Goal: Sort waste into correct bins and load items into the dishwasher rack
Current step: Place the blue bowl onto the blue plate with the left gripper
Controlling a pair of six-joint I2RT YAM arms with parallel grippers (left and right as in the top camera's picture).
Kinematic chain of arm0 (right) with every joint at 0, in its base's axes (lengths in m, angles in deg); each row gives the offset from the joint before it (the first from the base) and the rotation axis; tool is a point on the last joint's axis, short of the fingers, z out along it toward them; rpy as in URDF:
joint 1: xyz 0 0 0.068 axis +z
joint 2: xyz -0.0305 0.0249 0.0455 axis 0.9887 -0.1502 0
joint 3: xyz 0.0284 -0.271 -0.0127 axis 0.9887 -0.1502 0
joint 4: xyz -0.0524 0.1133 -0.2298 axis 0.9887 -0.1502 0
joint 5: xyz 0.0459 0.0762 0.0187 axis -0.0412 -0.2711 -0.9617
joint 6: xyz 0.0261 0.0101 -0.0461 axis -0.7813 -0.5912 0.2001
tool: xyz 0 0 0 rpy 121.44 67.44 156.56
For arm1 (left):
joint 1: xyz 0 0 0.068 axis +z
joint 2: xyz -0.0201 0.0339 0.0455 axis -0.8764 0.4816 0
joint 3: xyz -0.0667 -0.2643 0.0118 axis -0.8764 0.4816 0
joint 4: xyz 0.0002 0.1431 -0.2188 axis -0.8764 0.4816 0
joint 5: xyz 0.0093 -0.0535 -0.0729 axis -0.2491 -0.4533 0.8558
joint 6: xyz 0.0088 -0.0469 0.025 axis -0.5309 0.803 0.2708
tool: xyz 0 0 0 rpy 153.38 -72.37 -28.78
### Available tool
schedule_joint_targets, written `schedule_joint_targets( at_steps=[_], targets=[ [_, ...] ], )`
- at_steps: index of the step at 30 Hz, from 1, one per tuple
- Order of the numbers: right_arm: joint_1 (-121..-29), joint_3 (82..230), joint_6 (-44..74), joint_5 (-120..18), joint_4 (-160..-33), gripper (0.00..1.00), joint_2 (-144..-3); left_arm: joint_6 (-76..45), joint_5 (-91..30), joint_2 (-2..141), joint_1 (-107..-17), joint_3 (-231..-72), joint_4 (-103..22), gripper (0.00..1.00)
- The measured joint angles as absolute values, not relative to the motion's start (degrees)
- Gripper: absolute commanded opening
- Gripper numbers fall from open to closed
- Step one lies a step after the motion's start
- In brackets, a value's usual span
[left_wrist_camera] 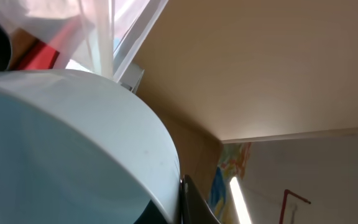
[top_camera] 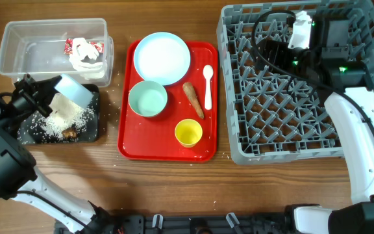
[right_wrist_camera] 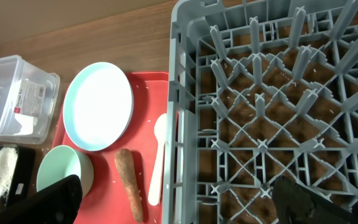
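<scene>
Left gripper [top_camera: 52, 93] is clamped on the pale blue bowl [top_camera: 78, 88], tipped over the black tray [top_camera: 31, 135] at far left, which holds rice [top_camera: 60, 122] and a brown scrap [top_camera: 70, 134]. Right gripper [right_wrist_camera: 179, 202] hangs over the far part of the dishwasher rack [top_camera: 284, 140], fingers wide apart, empty. Wrapper [top_camera: 70, 45] and tissue [top_camera: 86, 58] sit in the clear tub [top_camera: 24, 58]; plate [top_camera: 162, 58], mint bowl [top_camera: 148, 99], yellow cup [top_camera: 188, 132], spoon [top_camera: 208, 88] and carrot stick [top_camera: 193, 99] are on the red tray [top_camera: 164, 146].

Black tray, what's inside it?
White rice grains and a small brown scrap lie in the shallow black rectangular tray. The left hand holds a tilted pale blue bowl over its upper corner, hiding what's beneath.
</scene>
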State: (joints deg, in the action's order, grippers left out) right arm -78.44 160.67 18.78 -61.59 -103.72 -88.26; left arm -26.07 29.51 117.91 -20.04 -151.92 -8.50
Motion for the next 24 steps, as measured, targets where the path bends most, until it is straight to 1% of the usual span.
schedule_joint_targets(
  at_steps=[2,5,8,9,10,12,17,18,20,22,24],
  targets=[
    [-78.44,160.67,18.78,-61.59,-103.72,1.00,-88.26,-27.17,28.05,116.29,-21.60,-151.86,-8.06,0.04],
    [-78.44,160.67,18.62,-61.59,-103.72,1.00,-88.26,-27.78,21.03,108.82,-27.08,-151.77,-9.07,0.04],
    [-78.44,160.67,18.56,-61.56,-103.70,1.00,-88.26,-24.81,5.58,99.14,-36.72,-151.83,-11.99,0.04],
    [-78.44,160.67,18.56,-61.56,-103.68,1.00,-88.26,-21.92,-4.04,96.84,-41.42,-151.90,-12.89,0.04],
    [-78.44,160.67,18.56,-61.59,-103.68,1.00,-88.26,-20.54,-8.32,96.27,-44.44,-151.92,-13.11,0.04],
    [-78.44,160.67,18.56,-61.59,-103.70,1.00,-88.26,-16.92,-23.12,96.16,-55.56,-151.96,-13.94,0.04],
    [-78.44,160.67,18.56,-61.59,-103.70,1.00,-88.26,-12.33,-46.31,97.41,-75.19,-151.96,-15.43,0.04],
    [-78.44,160.67,18.56,-61.56,-103.68,1.00,-88.26,-11.63,-49.66,97.63,-77.72,-151.90,-16.58,0.04],
    [-78.44,160.67,18.56,-61.56,-103.61,1.00,-88.26,-10.69,-58.77,97.76,-81.53,-151.75,-24.45,0.04],
    [-78.44,160.67,18.56,-61.56,-103.70,1.00,-88.26,-12.22,-64.02,97.76,-82.62,-151.77,-34.03,0.06],
    [-78.44,160.67,18.34,-61.56,-103.87,1.00,-88.26,-15.98,-67.27,97.87,-82.55,-152.12,-44.23,0.09]
  ],
)
